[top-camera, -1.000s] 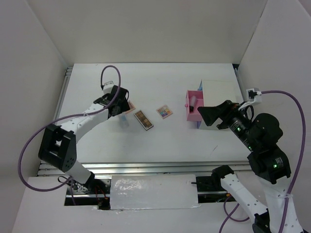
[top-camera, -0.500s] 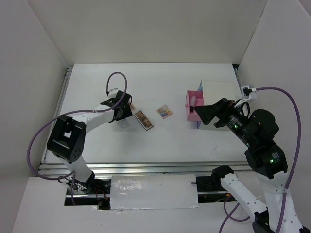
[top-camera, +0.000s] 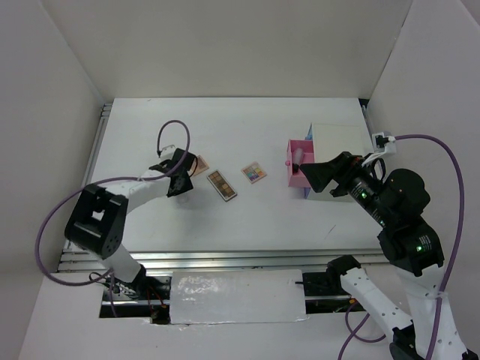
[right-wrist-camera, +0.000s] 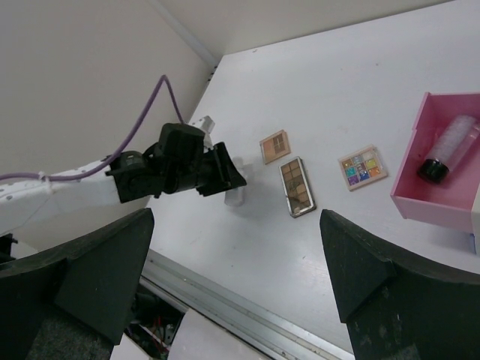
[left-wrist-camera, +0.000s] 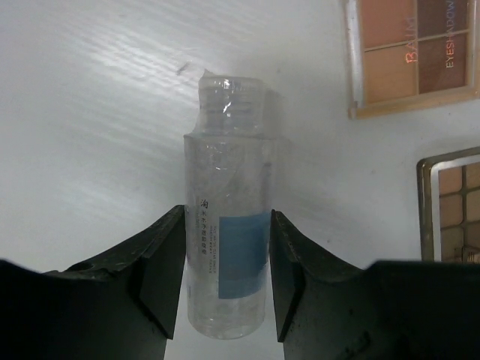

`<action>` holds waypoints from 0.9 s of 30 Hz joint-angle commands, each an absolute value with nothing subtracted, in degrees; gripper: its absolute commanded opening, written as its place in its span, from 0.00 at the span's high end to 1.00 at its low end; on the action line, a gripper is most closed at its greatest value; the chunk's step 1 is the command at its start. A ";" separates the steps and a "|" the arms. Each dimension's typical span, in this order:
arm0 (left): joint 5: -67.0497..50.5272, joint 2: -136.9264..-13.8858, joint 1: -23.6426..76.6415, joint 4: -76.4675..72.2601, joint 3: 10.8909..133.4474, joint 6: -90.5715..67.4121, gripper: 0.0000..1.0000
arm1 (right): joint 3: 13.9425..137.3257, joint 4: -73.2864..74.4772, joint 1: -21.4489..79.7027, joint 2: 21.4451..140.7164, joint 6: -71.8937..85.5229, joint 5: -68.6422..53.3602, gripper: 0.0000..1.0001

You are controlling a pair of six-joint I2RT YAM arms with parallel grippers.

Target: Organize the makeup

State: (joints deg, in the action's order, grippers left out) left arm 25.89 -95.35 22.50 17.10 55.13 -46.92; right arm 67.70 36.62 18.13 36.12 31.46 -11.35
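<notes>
A small clear bottle (left-wrist-camera: 229, 150) with a blue label lies on the white table, and my left gripper (left-wrist-camera: 227, 225) is shut on its lower body, one finger pressed to each side. From above, the left gripper (top-camera: 184, 182) covers most of the bottle (right-wrist-camera: 235, 196). Three eyeshadow palettes lie to its right: a small tan one (top-camera: 200, 164), a long brown one (top-camera: 221, 185) and a colourful one (top-camera: 253, 173). A black-capped bottle (right-wrist-camera: 448, 146) lies in the pink drawer (top-camera: 294, 177). My right gripper (top-camera: 319, 176) hangs open above the table near the drawer, holding nothing.
A white box (top-camera: 341, 146) stands at the right behind the pink drawer. The table's metal rail (top-camera: 225, 259) runs along the near edge. White walls enclose the table on three sides.
My left gripper has come down over the clear bottle and its jaws have narrowed from wide apart onto the bottle's sides. The right arm shifted slightly, then held still.
</notes>
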 commanded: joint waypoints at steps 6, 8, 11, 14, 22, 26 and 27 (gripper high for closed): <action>13.93 -69.90 22.41 2.17 50.36 -40.79 1.00 | 68.90 34.54 18.46 36.30 29.89 -9.06 0.00; 7.07 -69.52 23.46 -2.17 52.46 -39.82 1.00 | 69.78 34.80 18.28 36.30 29.97 -7.74 0.00; -3.67 -73.81 26.36 -7.81 59.31 -41.48 1.00 | 71.80 35.24 18.28 36.91 30.41 -6.86 0.00; -7.82 -80.23 31.10 -12.12 67.30 -45.68 1.00 | 73.74 36.12 18.28 36.83 31.20 -6.07 0.00; -0.35 -102.37 42.45 -3.78 94.29 -54.13 1.00 | 75.06 40.43 18.28 34.37 32.52 4.21 0.00; -2.98 -114.04 43.42 -0.19 104.31 -55.98 1.00 | 75.94 42.01 18.19 33.75 31.47 5.36 0.00; -3.42 -115.65 43.94 1.56 108.07 -55.90 1.00 | 76.11 42.53 18.19 33.75 31.20 5.36 0.00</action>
